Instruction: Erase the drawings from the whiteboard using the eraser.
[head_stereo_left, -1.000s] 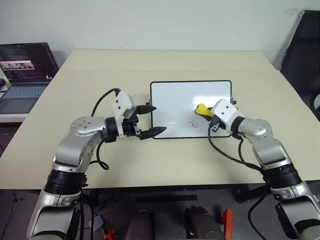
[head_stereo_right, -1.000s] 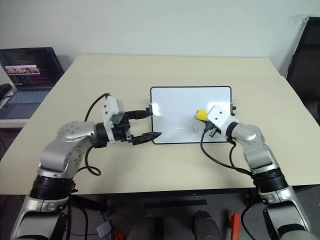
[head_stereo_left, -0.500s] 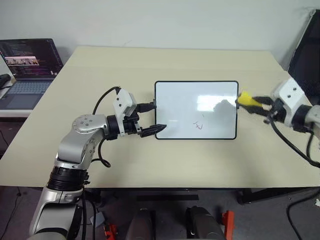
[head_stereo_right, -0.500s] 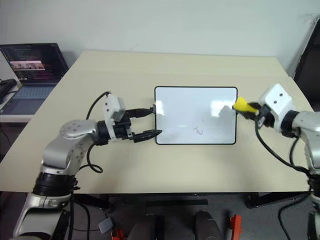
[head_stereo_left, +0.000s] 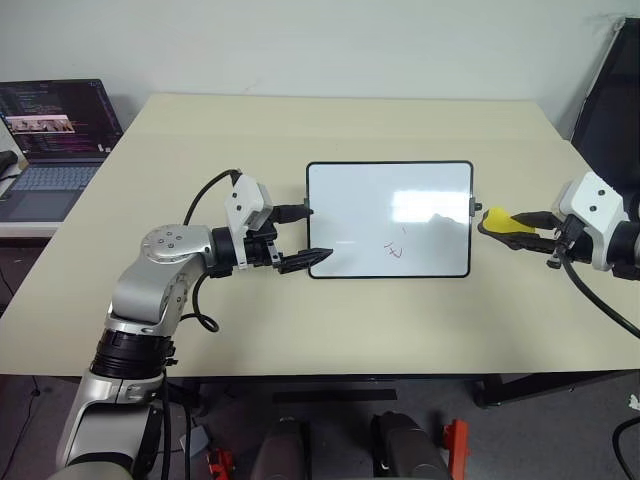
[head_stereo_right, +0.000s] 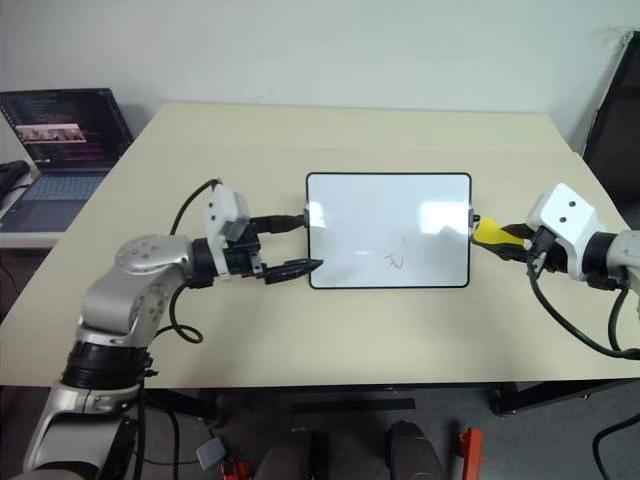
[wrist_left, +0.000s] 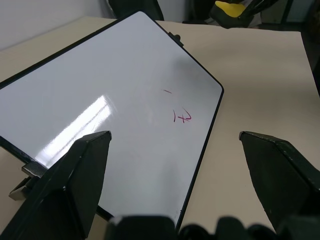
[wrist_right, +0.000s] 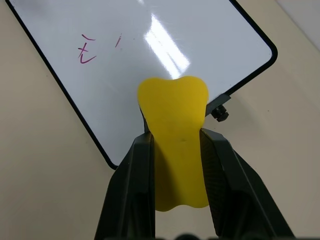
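Observation:
The whiteboard (head_stereo_left: 350, 200) lies flat mid-table. A small red drawing (head_stereo_left: 393, 250) sits near its front edge, with a short red stroke (wrist_right: 118, 41) close by. My right gripper (head_stereo_left: 492, 224) hovers just past the board's right edge, shut on the yellow eraser (head_stereo_left: 497, 220), which sticks out toward the board; the right wrist view shows the eraser (wrist_right: 175, 135) pinched between both fingers. My left gripper (head_stereo_left: 310, 236) is open at the board's left edge, one finger on either side of the front left corner. From the left wrist, the drawing (wrist_left: 181, 116) lies ahead between the fingers.
An open laptop (head_stereo_left: 50, 130) stands on a side surface at the far left. A black chair (head_stereo_left: 610, 90) is behind the table's right corner. Bare tan table (head_stereo_left: 300, 330) surrounds the board.
My right gripper lifted the eraser off the board and carried it right, past the board's right edge. The red drawing is now uncovered. The left gripper stayed put.

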